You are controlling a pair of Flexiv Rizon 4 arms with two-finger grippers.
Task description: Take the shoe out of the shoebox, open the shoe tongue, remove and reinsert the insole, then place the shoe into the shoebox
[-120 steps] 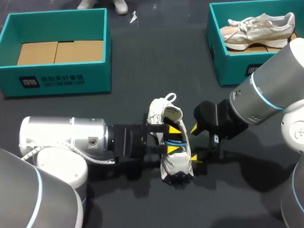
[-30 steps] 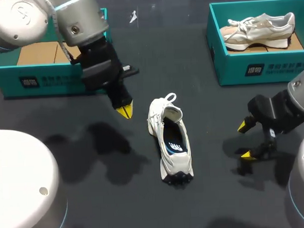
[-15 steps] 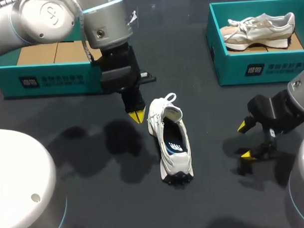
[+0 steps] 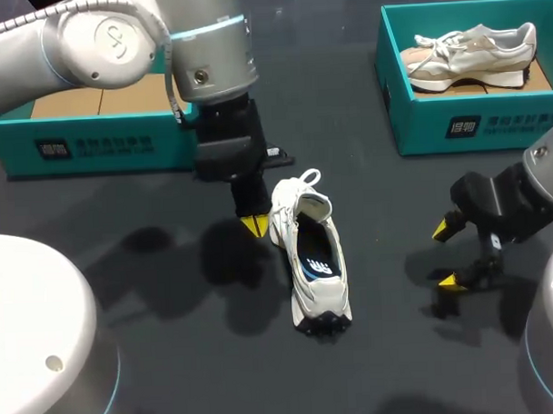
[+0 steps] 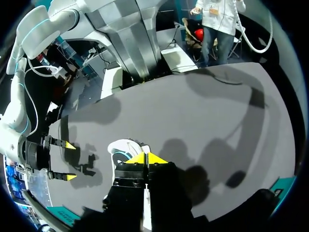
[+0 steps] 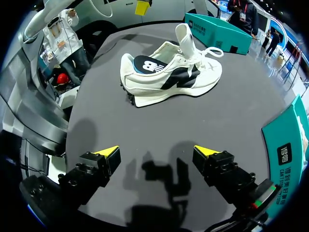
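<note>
Just beside our left gripper (image 4: pixel 253 225), on its inner side, lies the white shoe (image 4: pixel 310 251), flat on its sole on the dark table. The left gripper's two yellow tips are pressed together with nothing between them, and they hang well above the table by the laced front of the shoe. Our right gripper (image 4: pixel 444 255) is spread wide and holds nothing. The shoe is well ahead of it, side on. The tongue (image 4: pixel 315 206) stands up, and the dark insole (image 4: pixel 316 256) seems to lie flat inside. We think the shoe is light, so one gripper could lift it. Its cloth top looks soft and would squash if we pinched hard, while the sole and the heel look firmer. A good place to hold seems to be the side wall near the heel, one finger inside and one outside. The loose laces (image 4: pixel 307 179) could catch on a finger. The empty shoebox (image 4: pixel 102 149) sits behind the left gripper, well apart from the shoe.
</note>
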